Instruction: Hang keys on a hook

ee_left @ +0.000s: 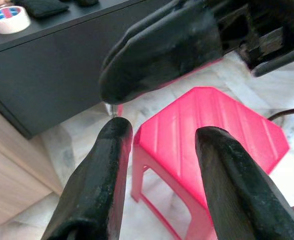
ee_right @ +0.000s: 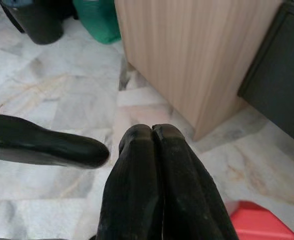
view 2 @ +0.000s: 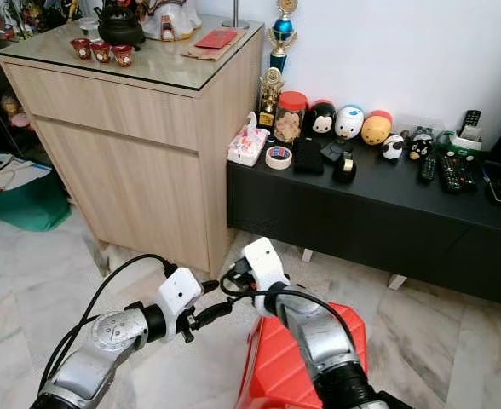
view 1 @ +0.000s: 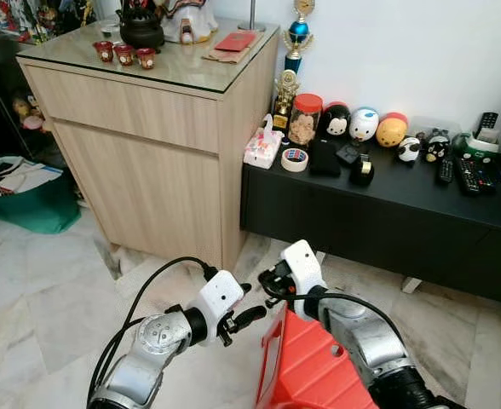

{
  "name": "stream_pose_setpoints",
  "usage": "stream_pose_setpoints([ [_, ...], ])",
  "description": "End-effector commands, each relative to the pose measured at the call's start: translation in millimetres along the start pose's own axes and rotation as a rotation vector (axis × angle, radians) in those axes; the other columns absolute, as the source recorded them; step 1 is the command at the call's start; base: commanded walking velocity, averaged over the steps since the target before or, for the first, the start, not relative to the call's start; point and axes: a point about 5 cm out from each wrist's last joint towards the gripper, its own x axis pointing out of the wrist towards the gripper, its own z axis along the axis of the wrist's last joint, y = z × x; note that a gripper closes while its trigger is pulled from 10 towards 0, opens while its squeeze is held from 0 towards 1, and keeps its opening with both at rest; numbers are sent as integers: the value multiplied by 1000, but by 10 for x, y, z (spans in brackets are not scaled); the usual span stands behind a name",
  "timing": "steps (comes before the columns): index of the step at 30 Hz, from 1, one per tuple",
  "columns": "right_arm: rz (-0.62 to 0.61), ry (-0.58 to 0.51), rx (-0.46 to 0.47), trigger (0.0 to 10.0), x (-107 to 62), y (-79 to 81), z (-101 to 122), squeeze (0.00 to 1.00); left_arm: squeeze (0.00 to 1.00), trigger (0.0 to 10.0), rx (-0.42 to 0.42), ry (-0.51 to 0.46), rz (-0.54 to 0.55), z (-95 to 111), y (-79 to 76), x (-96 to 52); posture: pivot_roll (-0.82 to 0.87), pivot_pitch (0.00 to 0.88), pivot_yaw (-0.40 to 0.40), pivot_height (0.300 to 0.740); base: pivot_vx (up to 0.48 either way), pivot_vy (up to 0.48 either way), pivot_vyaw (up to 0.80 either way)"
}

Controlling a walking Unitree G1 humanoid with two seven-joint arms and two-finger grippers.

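I've got both arms raised in front of me over a red stool (view 1: 314, 366), fingertips nearly meeting. The left gripper (ee_left: 159, 150) has its two fingers spread wide with nothing between them; through the gap I see only the stool top. The right gripper (ee_right: 152, 135) is pressed fully closed, its fingers flat together, and in the left wrist view there's a small silvery glint just under its tip, possibly a bit of key ring, but it's too small for me to be sure. So I can't say plainly where the keys are; if I have them, they're pinched in the right gripper.

No hook that I can make out either. Ahead stands a wooden cabinet (view 1: 148, 162) with a glass top and a tea set, and beside it a low black console (view 1: 378, 204) carrying a tape roll (view 1: 294, 159), a jar (view 1: 303, 119), round toys and remotes. The wall above it is bare white.

My read: this is a carry or hand-over step, not the hanging itself. To do it well I'd keep the right pinch firm, hold the left clear of it so the fingertips don't knock, and turn the head to search for the hook before walking. I'd also mind the stool at my feet when I step off.
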Motion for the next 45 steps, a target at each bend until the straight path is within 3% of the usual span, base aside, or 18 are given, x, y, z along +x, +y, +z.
stream_pose_setpoints([
  [1, -7, -7, 2, 10000, -17, 7, 21, 0, 0, 10000, -3, 8, 7, -1, 14, 22, 121, 0, -100, 736, 0, 0, 0],
  [17, 21, -45, 26, 10000, -1, 159, 178, 0, 0, 10000, -37, -33, 213, -15, 193, 63, 106, 0, -98, 736, 0, 0, 0],
  [30, 47, -57, 33, 10000, 2, 226, 236, 0, 0, 10000, -65, -77, 175, 38, 144, 158, 95, 0, -99, 736, 0, 0, 0],
  [45, 53, -56, 44, 10000, -7, 241, 247, 0, 0, 10000, -73, -90, 178, 21, 154, 156, 90, 0, -96, 736, 0, 0, 0],
])
